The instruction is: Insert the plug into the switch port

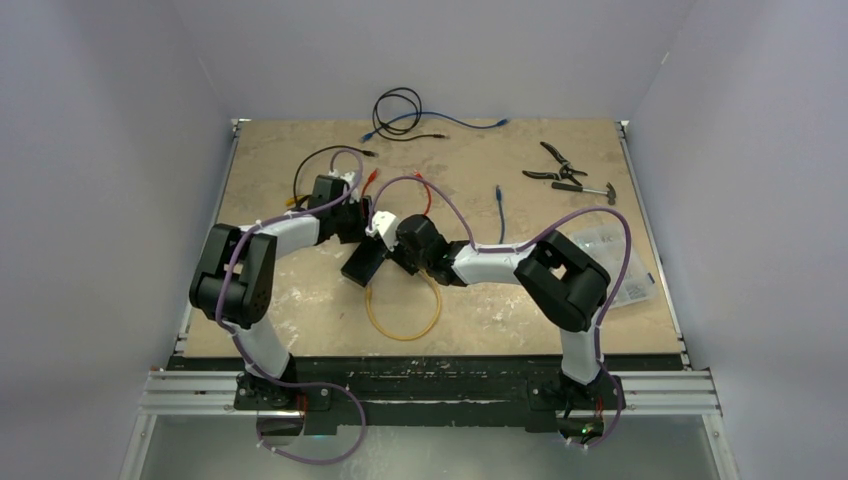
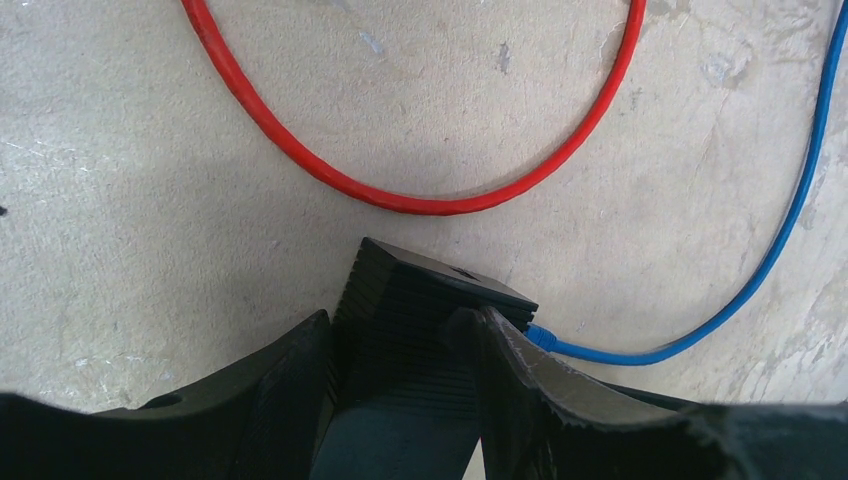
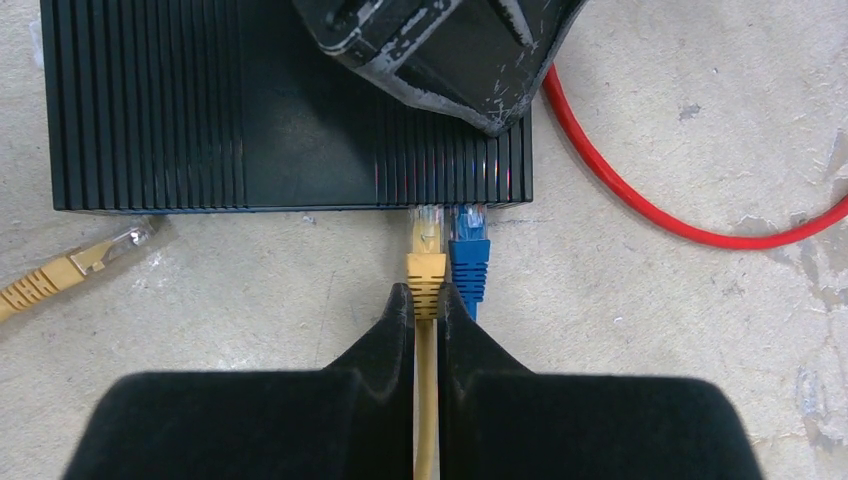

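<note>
Flat ribbed black switch (image 3: 200,110), yellow plug (image 3: 425,255) tip at its socket edge.

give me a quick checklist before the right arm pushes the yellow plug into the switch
1. Grip: the right gripper is shut on the yellow cable just behind the yellow plug. ok
2. Brace: the left gripper is part open around the switch's corner, not shut on it. not ok
3. Aim: the plug's clear tip meets the switch's socket edge beside the blue plug, but the port itself is hidden. cannot tell
4. Depth: whether the plug is already partly seated. cannot tell
5. Path: the red cable lies off to the side of the switch, away from the plug. ok
</note>
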Robot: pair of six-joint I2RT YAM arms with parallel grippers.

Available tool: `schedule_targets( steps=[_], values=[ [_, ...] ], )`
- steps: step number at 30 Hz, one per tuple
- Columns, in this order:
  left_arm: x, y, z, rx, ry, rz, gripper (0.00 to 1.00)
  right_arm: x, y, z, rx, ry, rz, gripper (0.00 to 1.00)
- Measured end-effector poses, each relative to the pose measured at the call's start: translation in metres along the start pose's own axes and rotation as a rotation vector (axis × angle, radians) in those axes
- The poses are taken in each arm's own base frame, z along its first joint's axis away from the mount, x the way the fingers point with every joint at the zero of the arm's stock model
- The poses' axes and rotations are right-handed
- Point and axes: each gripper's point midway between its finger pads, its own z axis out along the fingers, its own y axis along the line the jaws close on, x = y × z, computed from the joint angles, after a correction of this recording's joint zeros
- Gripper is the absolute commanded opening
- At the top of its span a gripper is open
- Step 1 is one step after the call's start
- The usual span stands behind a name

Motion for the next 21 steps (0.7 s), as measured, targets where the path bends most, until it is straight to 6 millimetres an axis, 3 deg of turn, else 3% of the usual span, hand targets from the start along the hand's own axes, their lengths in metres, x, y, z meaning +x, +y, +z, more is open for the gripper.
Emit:
schedule_targets(
  steps=[21],
  values=[
    [0.0054,-0.0029,0.0,0.039,-0.032,-0.016,0.46,0.0011,0.0012,0.0012,-0.007,-0.005,0.007,0.0]
  ],
)
